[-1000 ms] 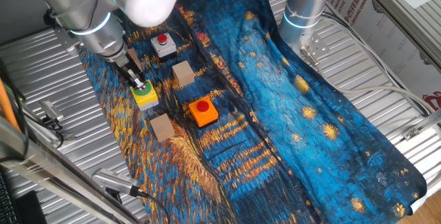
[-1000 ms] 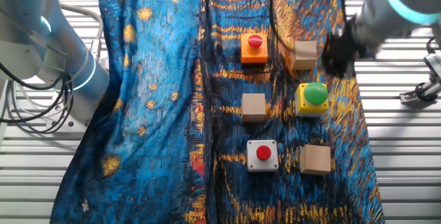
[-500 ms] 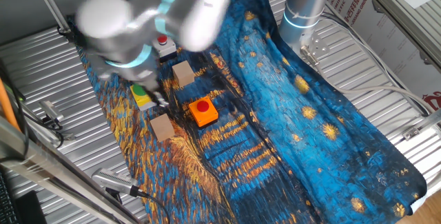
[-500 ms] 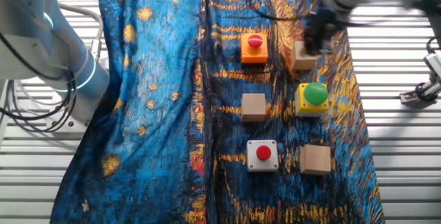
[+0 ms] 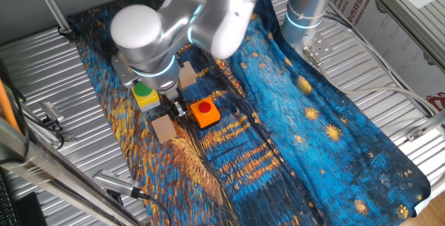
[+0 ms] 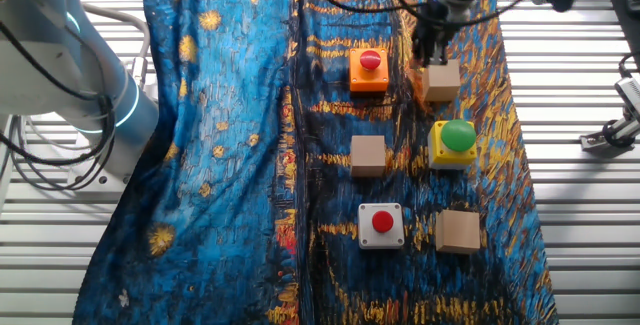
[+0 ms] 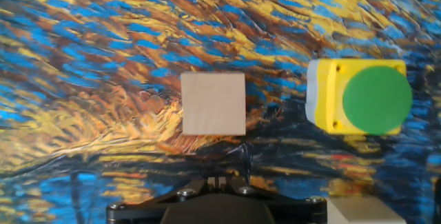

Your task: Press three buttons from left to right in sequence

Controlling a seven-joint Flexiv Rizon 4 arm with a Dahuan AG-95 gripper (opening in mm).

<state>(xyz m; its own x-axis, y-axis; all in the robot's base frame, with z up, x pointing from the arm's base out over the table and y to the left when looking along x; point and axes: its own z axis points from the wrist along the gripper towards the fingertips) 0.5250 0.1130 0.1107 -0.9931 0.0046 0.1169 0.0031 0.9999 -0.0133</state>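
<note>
The yellow button with a green cap (image 6: pixel 455 140) lies on the blue and gold cloth, also in one fixed view (image 5: pixel 146 95) and at the right of the hand view (image 7: pixel 365 98). The orange button with a red cap (image 6: pixel 369 68) (image 5: pixel 204 111) lies beside it. The white button with a red cap (image 6: pixel 381 223) shows only in the other fixed view; the arm hides it elsewhere. My gripper (image 6: pixel 430 50) (image 5: pixel 179 107) hangs beside a tan cube (image 6: pixel 441 80) (image 7: pixel 213 103), between the green and orange buttons, touching neither. Its fingertips (image 7: pixel 217 181) are together and hold nothing.
Two more tan cubes (image 6: pixel 368 155) (image 6: pixel 459 230) lie among the buttons. The cloth (image 6: pixel 220 145) drapes over a ribbed metal table (image 6: pixel 590 215). A second arm base (image 5: pixel 306 10) stands at the cloth's far side. Cables and clamps lie on the table's edge (image 5: pixel 49 122).
The gripper has left the green cap and moved across toward the orange button, now beside the tan cube. The buttons and cubes have not moved.
</note>
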